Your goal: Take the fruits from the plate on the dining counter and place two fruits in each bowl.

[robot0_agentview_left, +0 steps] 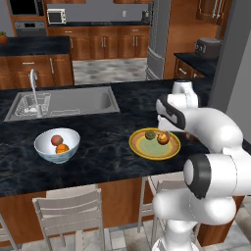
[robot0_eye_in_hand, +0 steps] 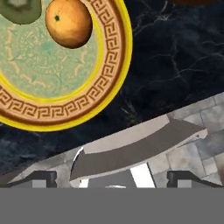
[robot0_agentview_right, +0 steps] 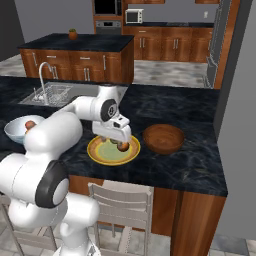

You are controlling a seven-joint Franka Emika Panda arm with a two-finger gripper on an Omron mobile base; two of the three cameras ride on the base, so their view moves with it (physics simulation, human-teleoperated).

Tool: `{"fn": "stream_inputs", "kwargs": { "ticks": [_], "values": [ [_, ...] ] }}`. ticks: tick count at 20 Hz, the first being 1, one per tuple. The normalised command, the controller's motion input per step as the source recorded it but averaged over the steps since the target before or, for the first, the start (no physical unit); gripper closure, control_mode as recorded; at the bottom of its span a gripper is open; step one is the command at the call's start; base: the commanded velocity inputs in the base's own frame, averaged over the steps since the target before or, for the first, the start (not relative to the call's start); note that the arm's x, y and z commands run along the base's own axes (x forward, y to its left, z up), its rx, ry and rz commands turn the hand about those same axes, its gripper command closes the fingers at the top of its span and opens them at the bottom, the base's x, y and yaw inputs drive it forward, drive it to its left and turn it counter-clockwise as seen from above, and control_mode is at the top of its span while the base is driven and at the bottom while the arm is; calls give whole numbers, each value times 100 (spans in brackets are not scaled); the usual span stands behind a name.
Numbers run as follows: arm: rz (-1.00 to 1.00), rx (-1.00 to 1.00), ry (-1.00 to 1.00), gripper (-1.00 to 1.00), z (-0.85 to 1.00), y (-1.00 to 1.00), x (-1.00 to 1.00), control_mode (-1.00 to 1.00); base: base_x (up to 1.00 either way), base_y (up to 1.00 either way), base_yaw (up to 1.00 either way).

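On the left of the counter (robot0_agentview_left: 98, 147) stood the white bowl (robot0_agentview_left: 57, 145), already holding two fruits: a reddish one (robot0_agentview_left: 57, 139) and an orange one (robot0_agentview_left: 62, 148), lying against each other. That bowl looked finished. Behind it, further back, the sink (robot0_agentview_left: 73, 101) with its tap (robot0_agentview_left: 34, 88) played no part. Moving right, the plate (robot0_agentview_left: 154, 143) sat near the counter's front edge with two fruits on it: a green one (robot0_agentview_left: 150, 135) toward the back and a yellow-orange one (robot0_agentview_left: 163, 138) just beside it. The hand view showed the same pair close together near the plate's rim, the green one cut off by the frame edge. The gripper (robot0_agentview_right: 119, 141) hung over the plate close to these fruits; from the right base view its fingers appeared to be down near the yellow-orange fruit, but I could not tell whether they stood apart or closed, nor whether they touched it. In the hand view the dark fingertips (robot0_eye_in_hand: 39, 178) rose well apart at the bottom edge with nothing between them, above a stool (robot0_eye_in_hand: 131, 144) below the counter. Furthest right, the wooden bowl (robot0_agentview_right: 163, 138) stood just beside the plate and looked empty. Judgement: roughly half done; two fruits were left to go into the wooden bowl.
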Motion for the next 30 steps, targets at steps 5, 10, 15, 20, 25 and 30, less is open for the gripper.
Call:
{"fn": "stream_inputs", "kwargs": {
  "ticks": [5,10,15,20,25,30],
  "values": [
    [-28,0,-3,-100,-16,-7,31,-100,0,0,0],
    [-30,0,-13,-100,-3,0,39,-100,0,0,0],
    [-30,2,-15,-100,-8,0,31,-100,0,0,0],
    [-27,1,-12,-100,-25,0,13,-100,0,0,0],
    [-21,9,-1,-100,-16,0,26,-100,0,0,0],
    [-14,16,0,-100,-8,0,29,-100,0,0,0]
  ]
}}
